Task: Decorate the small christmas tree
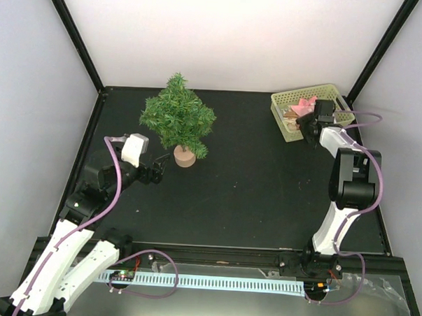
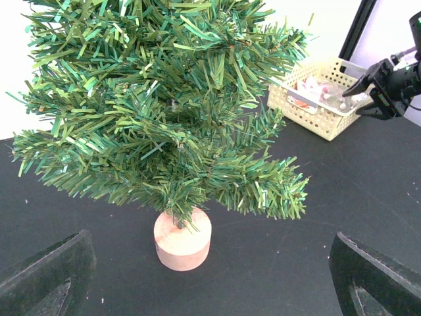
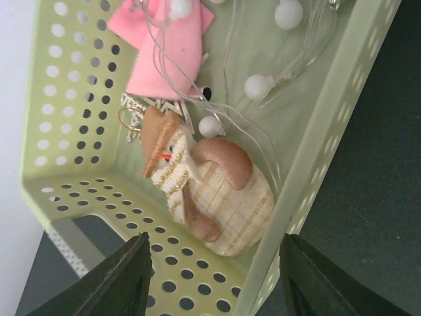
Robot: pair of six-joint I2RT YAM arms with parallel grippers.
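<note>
Small fir tree with bushy dark green needles (image 1: pixel 178 118) stands upright on the black surface (image 1: pixel 251 195), at about 11 o'clock from the middle. Its long axis is vertical, with the tip up. In the top view the crown shows at 11 o'clock from its round light-wood disc base (image 1: pixel 185 157).

Left arm (image 1: pixel 119 171) reaches in from 8 o'clock of the base. We see its jaws spread wide, pointed at the trunk, near but not touching, with nothing between them.

Pale green perforated plastic basket (image 1: pixel 283 105) sits at 2 o'clock, well apart from the tree. Right arm (image 1: pixel 354 178) reaches over it. Its jaws are spread above the near wall and pinch nothing.

In the basket we note:
- a cream fabric snowman with brown hat (image 3: pixel 217 197)
- a pink felt piece (image 3: pixel 164 52)
- white beads on clear string (image 3: pixel 258 85)
</note>
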